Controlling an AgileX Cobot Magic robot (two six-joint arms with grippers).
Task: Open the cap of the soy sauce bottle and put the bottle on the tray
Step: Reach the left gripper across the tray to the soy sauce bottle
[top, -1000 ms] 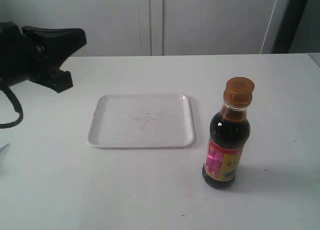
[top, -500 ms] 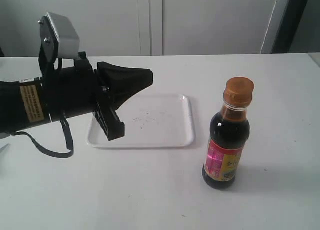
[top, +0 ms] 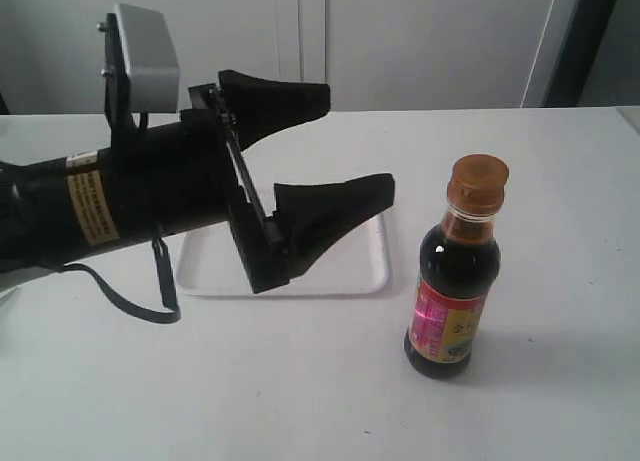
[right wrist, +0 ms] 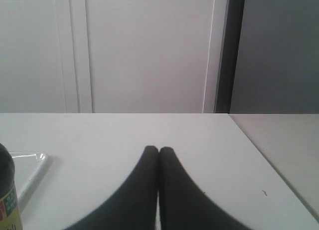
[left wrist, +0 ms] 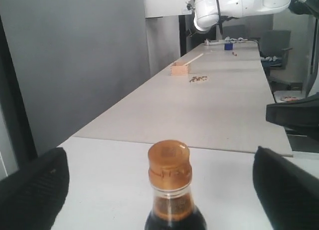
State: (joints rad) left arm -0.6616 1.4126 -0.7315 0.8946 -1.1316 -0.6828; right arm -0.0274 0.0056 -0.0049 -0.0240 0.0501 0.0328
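The soy sauce bottle [top: 453, 281] stands upright on the white table, to the right of the tray [top: 352, 273], with its golden-brown cap [top: 477, 184] closed. My left gripper [top: 360, 138] is open wide and hovers over the tray, pointing at the bottle and a little short of it. In the left wrist view the cap [left wrist: 169, 163] sits centred between the two black fingers [left wrist: 36, 190], apart from both. My right gripper [right wrist: 158, 151] is shut and empty, low over the table. From there the bottle [right wrist: 7, 200] and a tray corner [right wrist: 31, 166] show at the edge.
The left arm's thick black body [top: 110, 206] covers much of the tray's middle and back. White cabinet doors [top: 300, 41] stand behind the table. Past the bottle, a long table holds a small wooden box [left wrist: 179, 68], and a white robot arm [left wrist: 234, 3] stands beyond it.
The left arm has swung in from the far left, over the tray, toward the bottle. Its jaws have spread wide open. The bottle has not moved.
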